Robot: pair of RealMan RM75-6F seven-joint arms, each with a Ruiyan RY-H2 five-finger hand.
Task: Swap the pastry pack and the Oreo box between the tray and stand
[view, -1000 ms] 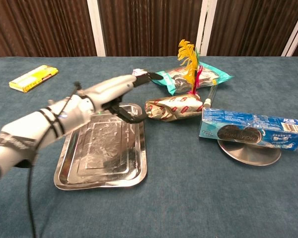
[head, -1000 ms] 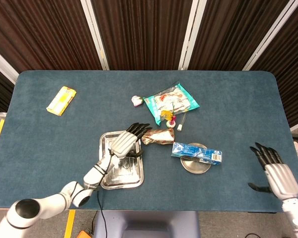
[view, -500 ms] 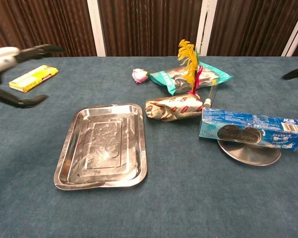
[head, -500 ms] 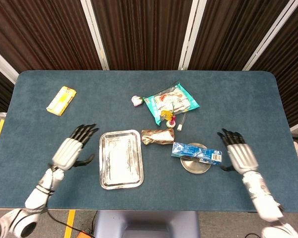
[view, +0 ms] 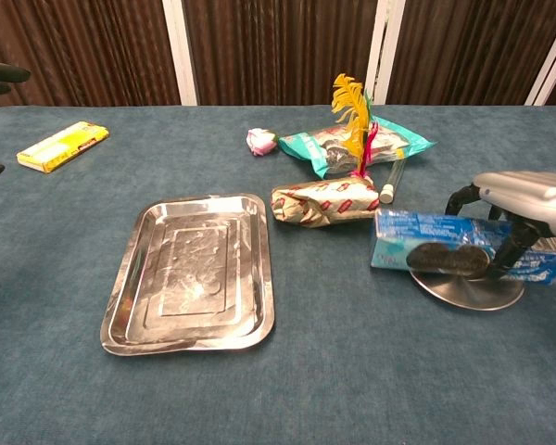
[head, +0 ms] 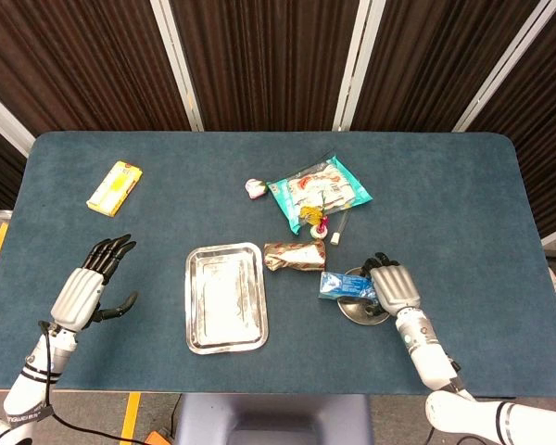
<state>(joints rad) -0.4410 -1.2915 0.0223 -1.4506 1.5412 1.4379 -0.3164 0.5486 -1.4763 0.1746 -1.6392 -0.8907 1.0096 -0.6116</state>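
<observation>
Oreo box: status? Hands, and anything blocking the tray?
Right hand over the Oreo box, fingers around it; box on the stand. Left hand open, off to the side. Tray holds nothing; pastry pack on the table beside it.

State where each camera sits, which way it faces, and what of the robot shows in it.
Head view: high above the near table edge, looking steeply down; shows the tray, the Oreo box, the left robot hand and the right robot hand.
Chest view: low at the near edge, looking across the table toward the curtain; the right robot hand is over the Oreo box, and only left fingertips show.
Shared: tray, Oreo box, pastry pack.
</observation>
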